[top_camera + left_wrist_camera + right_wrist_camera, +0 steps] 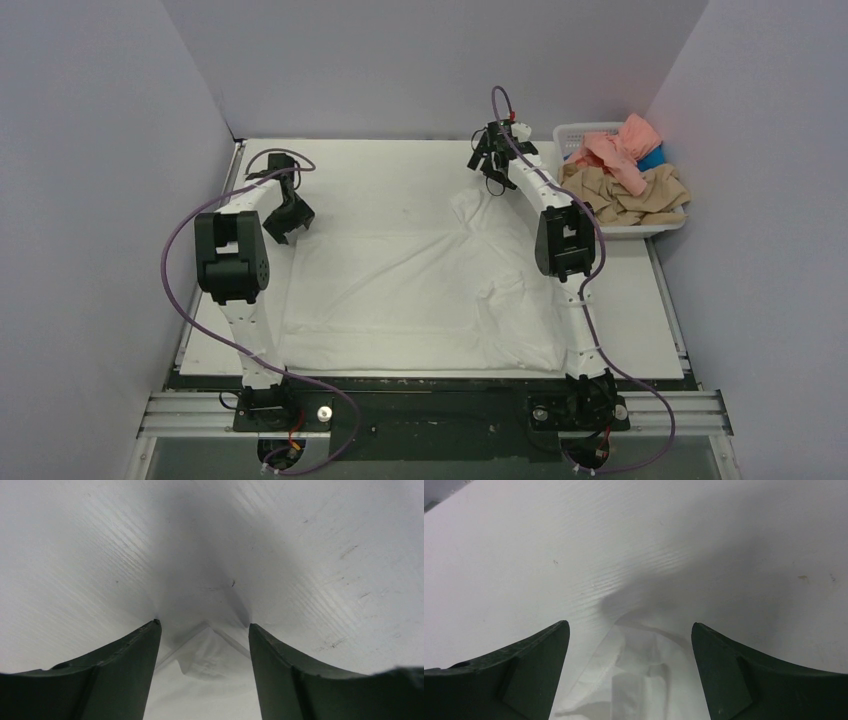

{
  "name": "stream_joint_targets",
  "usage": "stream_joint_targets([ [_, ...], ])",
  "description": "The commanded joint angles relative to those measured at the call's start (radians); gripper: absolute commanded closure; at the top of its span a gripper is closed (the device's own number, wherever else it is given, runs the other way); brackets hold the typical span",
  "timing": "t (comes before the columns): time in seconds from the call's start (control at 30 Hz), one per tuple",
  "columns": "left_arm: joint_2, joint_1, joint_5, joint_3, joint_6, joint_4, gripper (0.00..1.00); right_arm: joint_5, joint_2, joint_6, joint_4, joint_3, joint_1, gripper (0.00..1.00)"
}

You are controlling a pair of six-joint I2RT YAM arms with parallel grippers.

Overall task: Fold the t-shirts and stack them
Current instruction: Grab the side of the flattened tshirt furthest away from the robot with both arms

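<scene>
Grey-walled booth, white tabletop. White cloth t-shirt lies spread mid-table. Left gripper is released, fingers apart over the shirt's far-left corner. Right gripper is released over its far-right corner. Salmon-pink t-shirt, tan t-shirt and blue t-shirt are heaped in the white plastic lattice basket, far right.

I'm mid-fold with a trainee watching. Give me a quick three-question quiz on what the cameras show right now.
1. True or false: the white t-shirt lies spread on the table.
2. Where are the other t-shirts? A: heaped in the basket; B: on the floor; C: folded at the near edge.
3. Are the left gripper and right gripper open or shut?
Key: 1 true; 2 A; 3 both open.
</scene>
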Motion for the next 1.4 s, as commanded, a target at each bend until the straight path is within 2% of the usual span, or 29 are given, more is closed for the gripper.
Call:
stream_joint_targets([
  [0.0, 0.012, 0.005, 0.002, 0.047, -0.006, -0.013, 0.29, -0.081, 0.0, 0.147, 0.088, -0.004, 0.004, 0.18],
  [0.13, 0.008, 0.004, 0.014, 0.022, -0.022, -0.01, 0.31, -0.132, 0.028, 0.161, 0.062, 0.009, 0.012, 0.28],
  [0.27, 0.008, 0.002, 0.044, 0.0, -0.037, 0.009, 0.34, -0.093, 0.01, 0.144, 0.009, -0.022, 0.015, 0.4],
  [0.3, 0.011, 0.0, 0.044, 0.0, -0.038, 0.008, 0.37, -0.068, -0.005, 0.141, -0.004, -0.042, 0.015, 0.47],
  [0.37, 0.016, -0.005, 0.037, 0.006, -0.043, -0.012, 0.42, -0.036, -0.019, 0.128, -0.034, -0.054, 0.014, 0.56],
  [0.53, 0.006, -0.02, 0.028, -0.013, -0.069, -0.03, 0.48, 0.02, -0.034, 0.101, -0.111, -0.059, 0.017, 0.61],
  [0.57, 0.005, -0.02, 0.024, -0.015, -0.07, -0.029, 0.48, 0.02, -0.035, 0.099, -0.12, -0.059, 0.017, 0.68],
  [0.7, 0.014, -0.021, 0.03, -0.005, -0.073, -0.045, 0.6, 0.018, -0.044, 0.092, -0.127, -0.062, 0.017, 0.83],
  [0.83, 0.01, -0.064, 0.023, -0.002, -0.074, -0.059, 0.67, 0.013, -0.062, 0.087, -0.117, -0.058, 0.016, 0.87],
  [0.9, 0.01, -0.07, 0.01, -0.001, -0.076, -0.066, 0.83, 0.002, -0.07, 0.083, -0.11, -0.057, 0.014, 0.9],
  [0.93, 0.01, -0.071, 0.009, 0.002, -0.075, -0.07, 0.97, -0.012, -0.078, 0.078, -0.104, -0.056, 0.014, 0.95],
  [0.97, 0.008, -0.073, 0.008, 0.003, -0.073, -0.07, 1.0, -0.022, -0.081, 0.073, -0.098, -0.059, 0.014, 0.98],
  [1.17, -0.061, -0.097, -0.032, -0.012, -0.042, -0.06, 1.0, -0.09, -0.172, 0.03, -0.039, -0.135, 0.015, 1.0],
  [1.37, -0.197, -0.115, -0.026, -0.121, -0.007, 0.014, 1.0, -0.127, -0.38, -0.009, 0.018, -0.334, 0.019, 1.0],
])
